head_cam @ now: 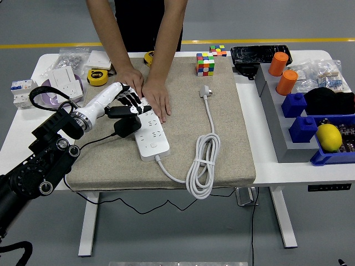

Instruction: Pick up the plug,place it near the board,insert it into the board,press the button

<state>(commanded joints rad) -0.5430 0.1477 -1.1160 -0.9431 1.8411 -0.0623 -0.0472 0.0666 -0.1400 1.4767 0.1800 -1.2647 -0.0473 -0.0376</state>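
The left hand [125,101] reaches in from the left with its fingers closed on the black plug [126,124], which hangs just below the palm at the left edge of the white power strip [148,128]. The plug touches or very nearly touches the strip's side — contact cannot be confirmed from this view. The strip's long axis runs from upper left toward lower right across the tan mat [183,127], so the sockets lie immediately to the right of the plug and slightly toward the far side. A person's hands [145,91] press flat on the strip's far end, steadying it. Judgement: the plug sits near the board but is not yet seated; the coming move calls for a short shift rightward over a socket row, then a downward push. The right arm is absent from view — the left hand alone is positioned for this work.
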